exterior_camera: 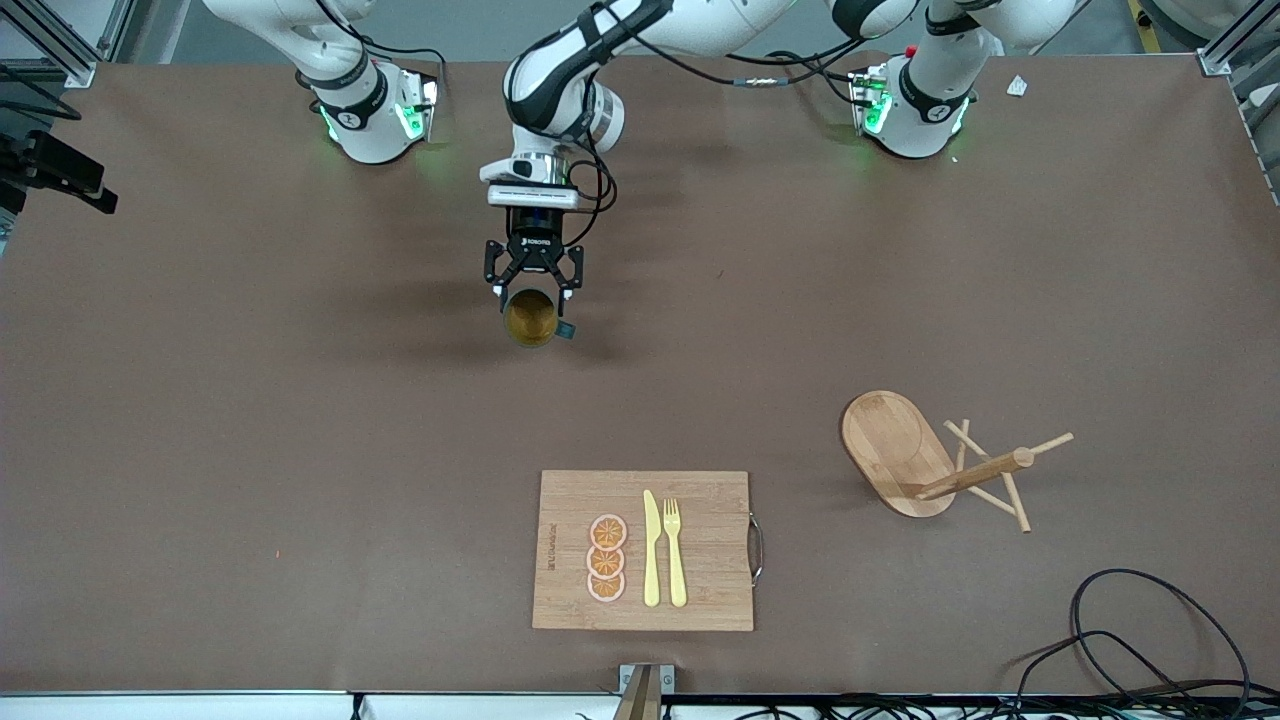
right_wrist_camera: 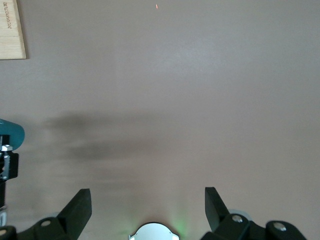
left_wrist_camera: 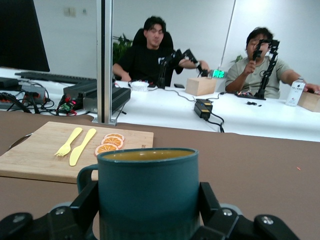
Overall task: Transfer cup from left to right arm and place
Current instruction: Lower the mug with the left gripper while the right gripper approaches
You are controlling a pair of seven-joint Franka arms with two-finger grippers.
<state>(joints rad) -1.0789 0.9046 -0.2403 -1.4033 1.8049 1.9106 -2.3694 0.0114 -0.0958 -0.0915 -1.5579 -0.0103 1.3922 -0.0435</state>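
Observation:
The dark teal cup [exterior_camera: 530,318] with a mustard-yellow inside hangs in the air over the brown table, toward the right arm's end of it, with its mouth turned toward the front camera. My left gripper [exterior_camera: 533,290] has reached across from its base and is shut on the cup's sides. In the left wrist view the cup [left_wrist_camera: 147,190] fills the space between the black fingers [left_wrist_camera: 90,200], with its small handle to one side. My right gripper [right_wrist_camera: 146,192] is open over bare table and holds nothing. An edge of the teal cup [right_wrist_camera: 10,132] shows at the border of the right wrist view.
A bamboo cutting board [exterior_camera: 715,560] lies near the front camera's edge with a yellow knife [exterior_camera: 651,550], a yellow fork [exterior_camera: 674,550] and orange slices [exterior_camera: 606,558] on it. A wooden stand with pegs [exterior_camera: 900,455] stands upright toward the left arm's end. Black cables [exterior_camera: 1150,640] coil at that corner.

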